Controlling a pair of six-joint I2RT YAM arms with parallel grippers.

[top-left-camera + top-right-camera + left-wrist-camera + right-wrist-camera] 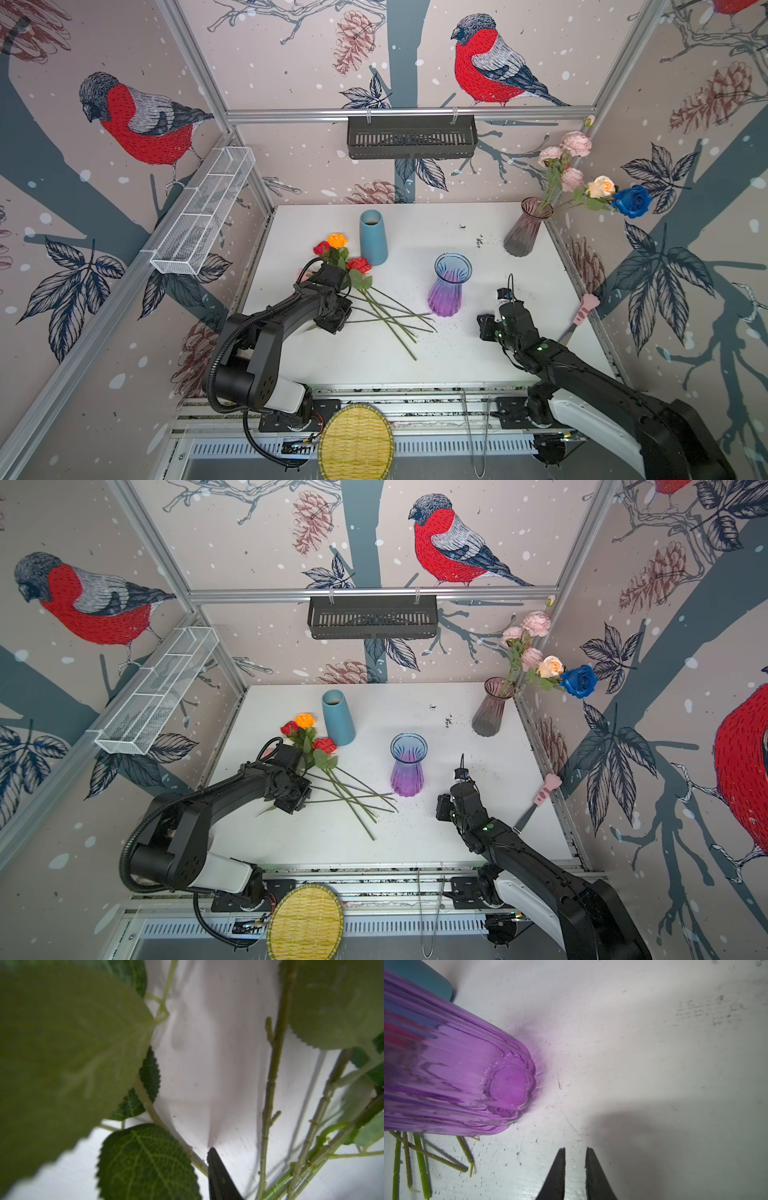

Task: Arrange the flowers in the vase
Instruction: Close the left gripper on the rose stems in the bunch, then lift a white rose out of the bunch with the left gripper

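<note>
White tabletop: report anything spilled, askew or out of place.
On the white tabletop, dark specks are scattered beside the smoky ribbed glass vase, whose pink, peach and blue flowers all lean toward the right wall. A pink-handled scraper lies at the right edge, unrelated to flowers.

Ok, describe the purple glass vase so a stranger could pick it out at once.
Start at the white table. Near its middle stands a ribbed glass vase. It alone fades from blue at the rim to purple at the base; the blue vase behind is opaque, the smoky vase in the far right corner holds flowers.
</note>
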